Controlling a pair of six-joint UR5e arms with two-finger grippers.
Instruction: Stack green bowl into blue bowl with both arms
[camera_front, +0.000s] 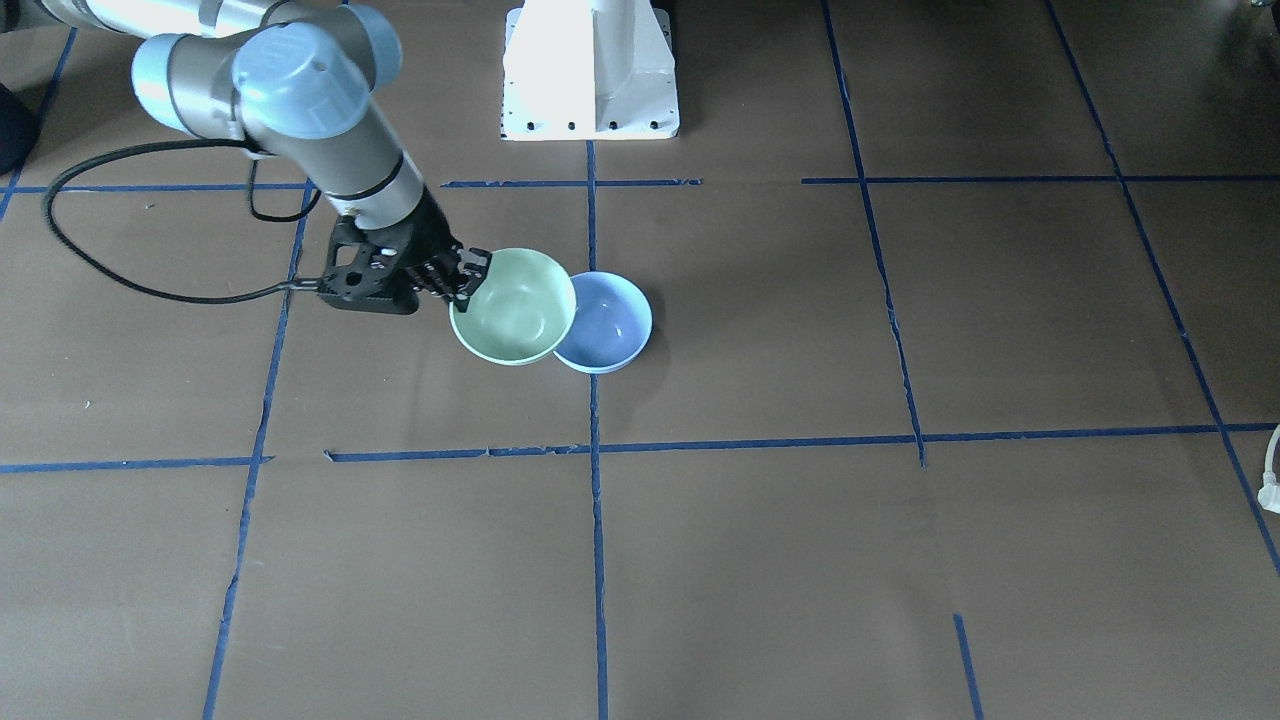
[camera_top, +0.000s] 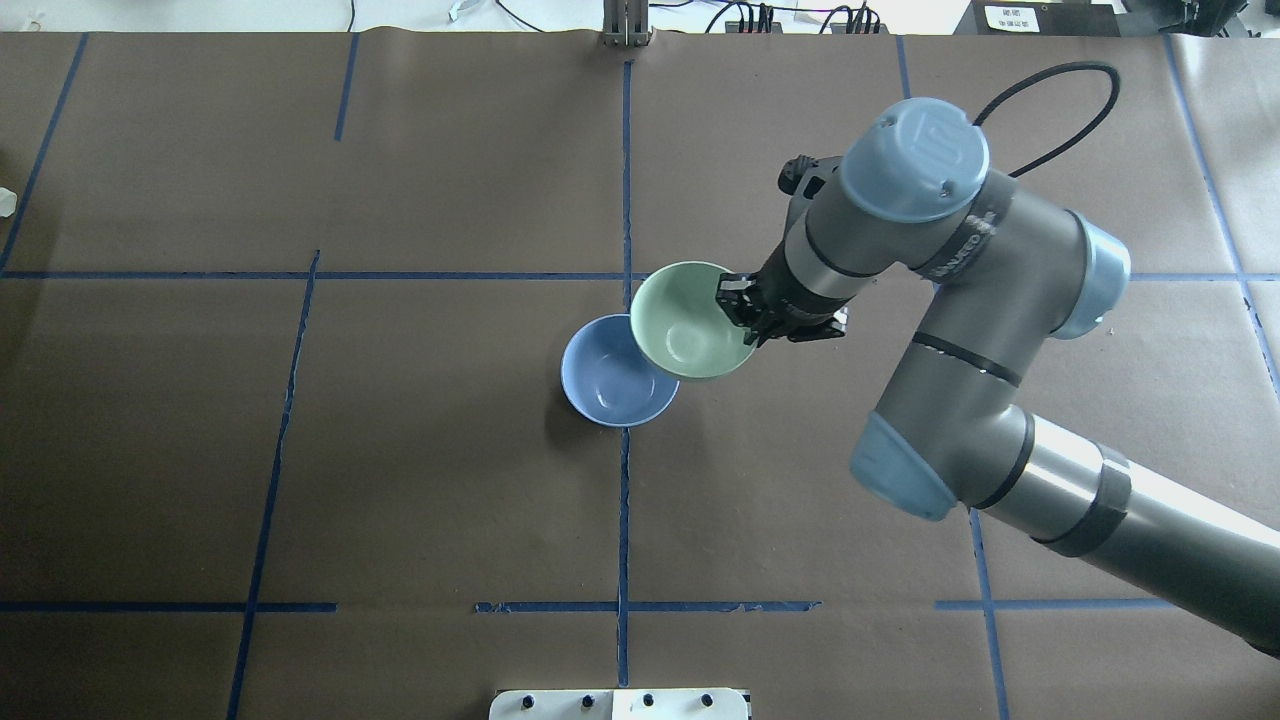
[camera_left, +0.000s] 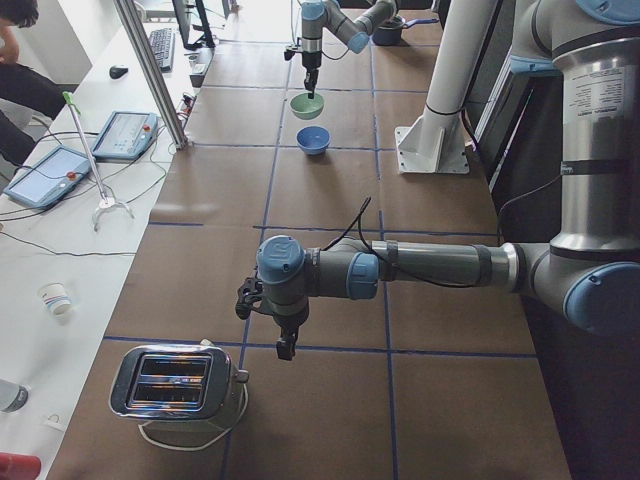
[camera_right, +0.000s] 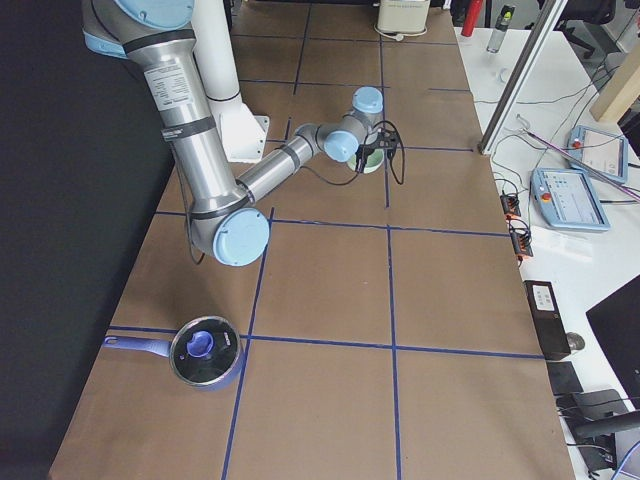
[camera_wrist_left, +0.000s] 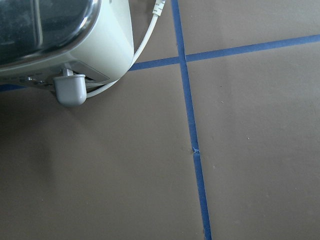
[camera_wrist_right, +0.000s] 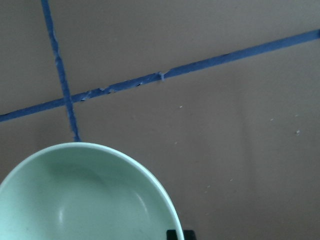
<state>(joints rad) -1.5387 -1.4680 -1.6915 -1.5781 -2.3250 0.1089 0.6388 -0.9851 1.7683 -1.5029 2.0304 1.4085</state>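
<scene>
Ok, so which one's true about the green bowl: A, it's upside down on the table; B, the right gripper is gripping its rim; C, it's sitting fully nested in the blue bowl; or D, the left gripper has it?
B: the right gripper is closed on the rim of the green bowl, which is upright and overlaps only the edge of the blue bowl in the overhead view.
</scene>
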